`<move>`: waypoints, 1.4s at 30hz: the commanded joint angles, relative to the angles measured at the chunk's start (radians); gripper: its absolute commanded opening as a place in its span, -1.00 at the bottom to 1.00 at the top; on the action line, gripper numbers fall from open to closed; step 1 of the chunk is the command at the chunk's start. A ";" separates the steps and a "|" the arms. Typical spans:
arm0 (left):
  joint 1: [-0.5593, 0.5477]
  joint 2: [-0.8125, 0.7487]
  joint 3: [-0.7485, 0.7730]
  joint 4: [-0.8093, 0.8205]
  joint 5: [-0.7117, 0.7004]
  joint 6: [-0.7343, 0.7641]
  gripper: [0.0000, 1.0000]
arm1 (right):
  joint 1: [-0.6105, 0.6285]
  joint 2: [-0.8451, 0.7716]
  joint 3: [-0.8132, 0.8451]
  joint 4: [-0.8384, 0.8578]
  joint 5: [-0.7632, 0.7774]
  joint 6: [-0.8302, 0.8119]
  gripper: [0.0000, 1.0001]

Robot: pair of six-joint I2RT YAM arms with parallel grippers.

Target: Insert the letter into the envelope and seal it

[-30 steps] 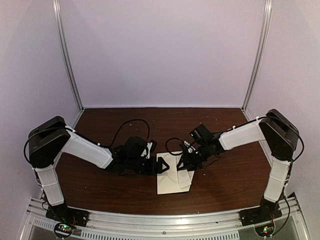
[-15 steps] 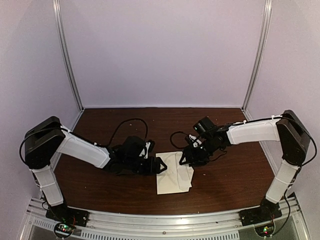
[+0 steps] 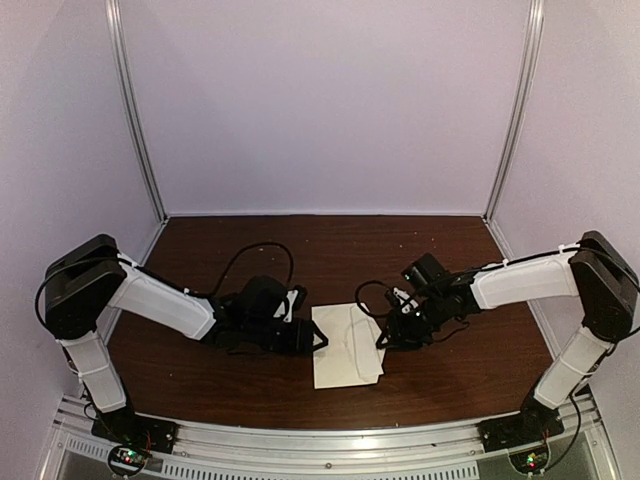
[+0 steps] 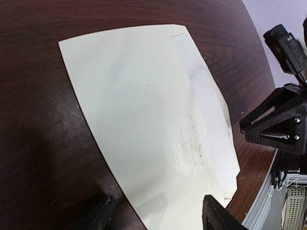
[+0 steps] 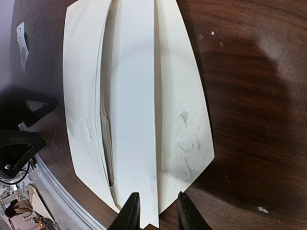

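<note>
My left gripper (image 4: 160,215) stands wide at the edge of the envelope (image 4: 134,110), flat on the table (image 4: 38,143) between my arms. My right gripper (image 5: 154,211), narrow, straddles the end of the letter (image 5: 136,120). Push now and the unpinned envelope may slide, buckling the letter.

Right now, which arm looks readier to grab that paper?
Right, probably: the right gripper straddles the end of the white strip lying along the envelope, jaws narrowly parted. The left gripper stands wider open at the envelope's opposite edge.
</note>
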 commanded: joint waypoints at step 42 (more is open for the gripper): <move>-0.037 0.044 -0.018 0.051 0.032 -0.033 -0.15 | 0.074 0.135 -0.006 0.198 -0.044 0.059 -1.00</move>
